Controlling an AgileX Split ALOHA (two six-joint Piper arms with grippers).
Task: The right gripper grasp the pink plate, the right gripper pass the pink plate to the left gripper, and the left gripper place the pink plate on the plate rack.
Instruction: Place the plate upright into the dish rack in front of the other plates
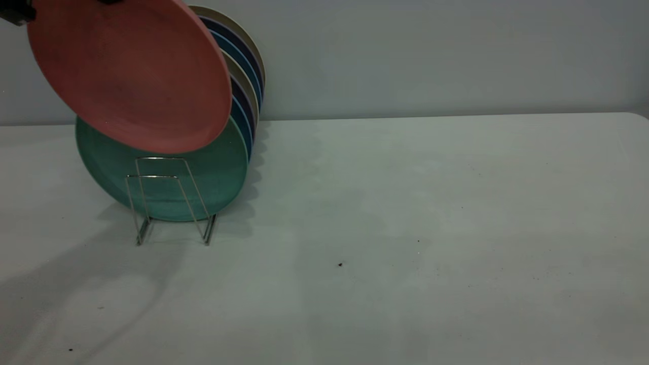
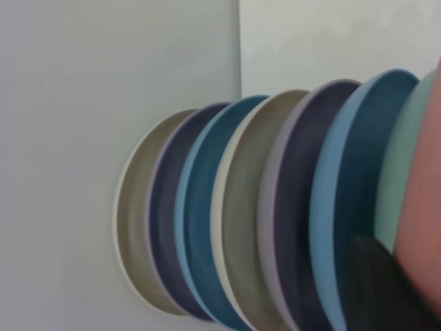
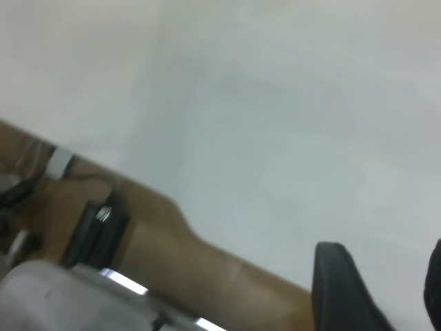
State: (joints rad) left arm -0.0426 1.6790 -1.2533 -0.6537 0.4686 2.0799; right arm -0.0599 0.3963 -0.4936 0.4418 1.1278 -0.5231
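The pink plate [image 1: 129, 76] hangs tilted in the air at the upper left of the exterior view, in front of and partly over the teal-green plate [image 1: 167, 180]. A black part of my left gripper [image 1: 16, 12] shows at the plate's upper left rim, shut on it. In the left wrist view one black finger [image 2: 375, 293] lies against the pink plate [image 2: 424, 200]. The plate rack [image 1: 170, 200] stands below the plate, its two front wire loops bare. My right gripper [image 3: 386, 276] is open over bare table and is out of the exterior view.
Several plates [image 1: 246, 76] in blue, navy and beige stand in the rack behind the teal-green one. The white table [image 1: 405, 228] stretches to the right. The right wrist view shows the table edge, brown floor [image 3: 172, 255] and equipment beyond it.
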